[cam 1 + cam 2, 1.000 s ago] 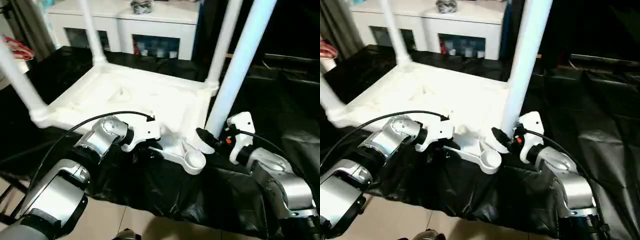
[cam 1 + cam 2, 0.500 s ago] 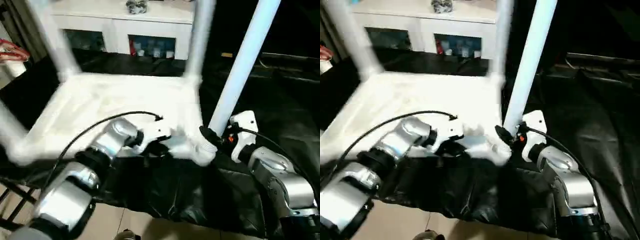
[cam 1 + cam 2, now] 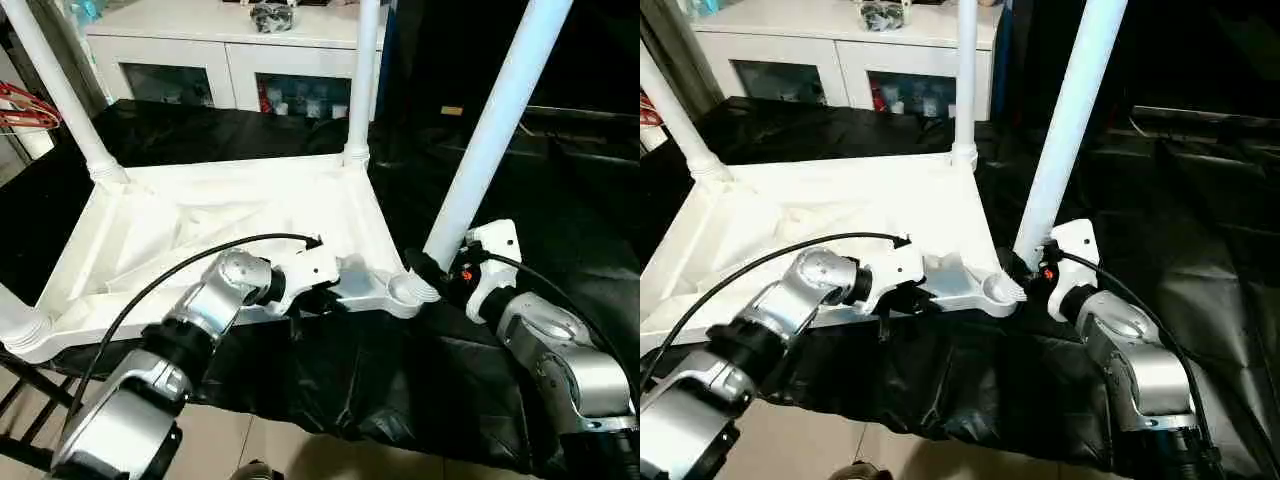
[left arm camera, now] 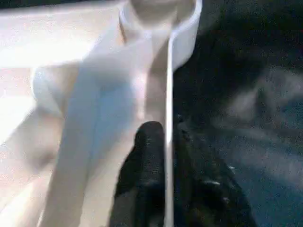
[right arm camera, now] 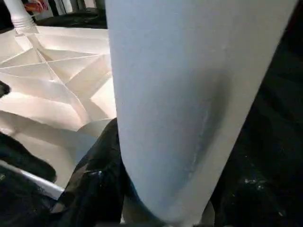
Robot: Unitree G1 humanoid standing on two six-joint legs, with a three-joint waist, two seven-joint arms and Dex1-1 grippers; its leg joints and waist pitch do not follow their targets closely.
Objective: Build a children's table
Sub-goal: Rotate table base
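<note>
— Where's the last leg [image 3: 490,140] relative to the socket?

— My right gripper [image 3: 430,275] is clamped around its lower end; it leans up and away, foot just right of the empty corner socket [image 3: 403,290].

— And the top?

— Table top [image 3: 200,230] lies ribs-up on the black cloth. My left gripper [image 4: 163,151] pinches its near rim — so the left arm is the nearer one.
</note>
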